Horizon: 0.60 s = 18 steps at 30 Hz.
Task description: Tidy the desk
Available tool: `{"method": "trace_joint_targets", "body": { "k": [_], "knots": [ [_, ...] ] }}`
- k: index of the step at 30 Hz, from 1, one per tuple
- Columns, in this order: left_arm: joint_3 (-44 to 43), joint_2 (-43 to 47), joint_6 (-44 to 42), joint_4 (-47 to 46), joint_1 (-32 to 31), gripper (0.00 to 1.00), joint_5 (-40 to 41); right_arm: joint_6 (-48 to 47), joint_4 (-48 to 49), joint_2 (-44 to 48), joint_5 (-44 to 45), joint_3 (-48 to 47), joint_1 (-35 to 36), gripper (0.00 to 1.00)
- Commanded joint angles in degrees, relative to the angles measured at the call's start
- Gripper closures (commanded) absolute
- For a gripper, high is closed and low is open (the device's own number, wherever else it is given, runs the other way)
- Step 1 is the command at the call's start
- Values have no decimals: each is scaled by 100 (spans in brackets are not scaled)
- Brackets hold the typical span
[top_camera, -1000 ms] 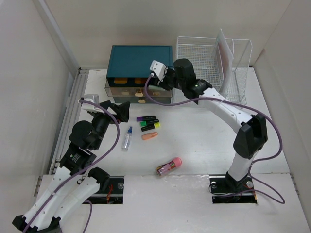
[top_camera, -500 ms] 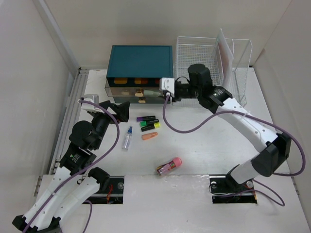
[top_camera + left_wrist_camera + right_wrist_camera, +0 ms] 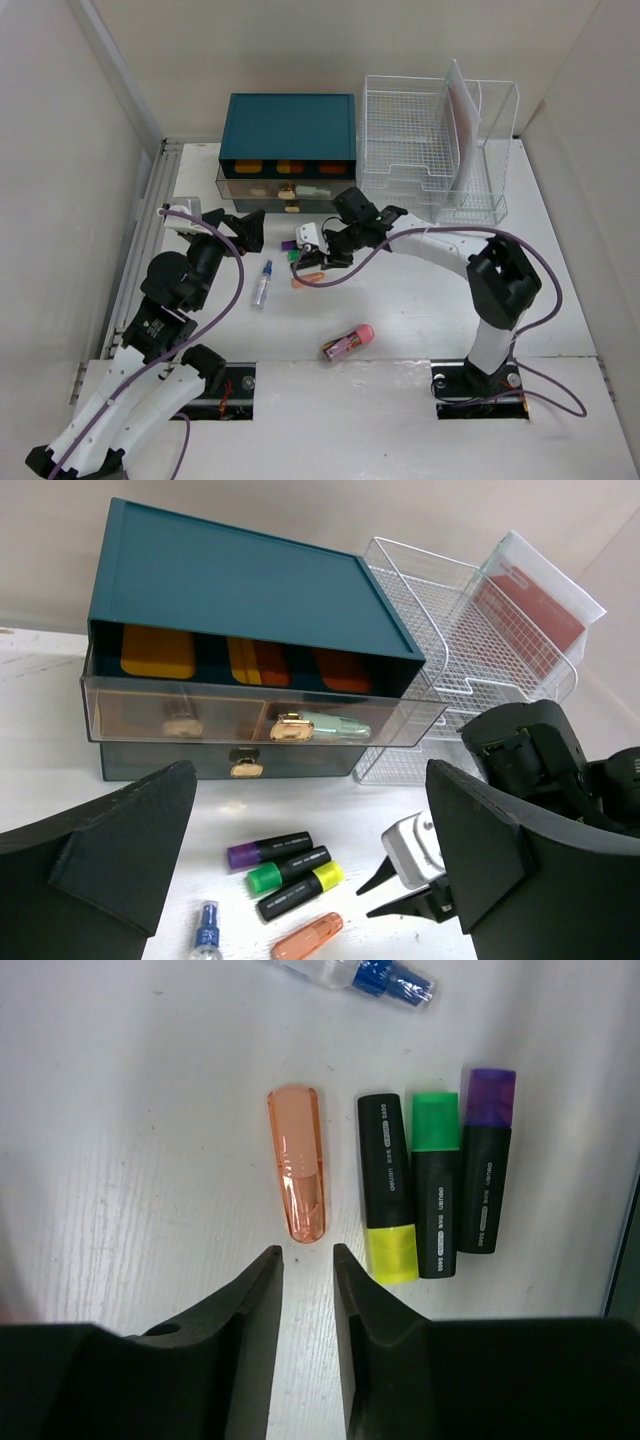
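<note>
The white desk (image 3: 430, 300) carries a purple (image 3: 485, 1175), a green (image 3: 435, 1185) and a yellow highlighter (image 3: 388, 1200) side by side, with an orange capsule-shaped piece (image 3: 297, 1165) beside them. My right gripper (image 3: 305, 1255) is low over the desk, slightly open and empty, its tips just short of the orange piece's end. In the top view it (image 3: 320, 262) covers part of the highlighters. My left gripper (image 3: 300, 865) is wide open and empty, held above the desk left of the markers (image 3: 245, 228).
A teal drawer box (image 3: 290, 140) with its clear drawer pulled out stands at the back, a white wire rack (image 3: 430, 140) to its right. A small spray bottle (image 3: 263, 285) lies left of the markers. A pink-capped item (image 3: 348, 342) lies nearer the front.
My right arm has swung from the drawer box down and forward to the highlighters and orange piece. The left arm has not moved.
</note>
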<state>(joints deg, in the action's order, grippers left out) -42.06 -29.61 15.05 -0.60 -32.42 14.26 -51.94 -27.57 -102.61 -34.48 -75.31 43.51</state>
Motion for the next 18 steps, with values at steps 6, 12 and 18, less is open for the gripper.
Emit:
{"method": "trace_joint_targets", "body": {
  "k": [6,12,18],
  "knots": [
    [32,113,-72,-265,-9,1,68,483,411,-681,529,-379,404,67],
    [32,113,-72,-265,-9,1,16,694,358,-1103,583,-651,589,63],
    [32,113,-19,-265,-9,1,-37,809,410,-1209,741,-705,642,60]
  ]
}}
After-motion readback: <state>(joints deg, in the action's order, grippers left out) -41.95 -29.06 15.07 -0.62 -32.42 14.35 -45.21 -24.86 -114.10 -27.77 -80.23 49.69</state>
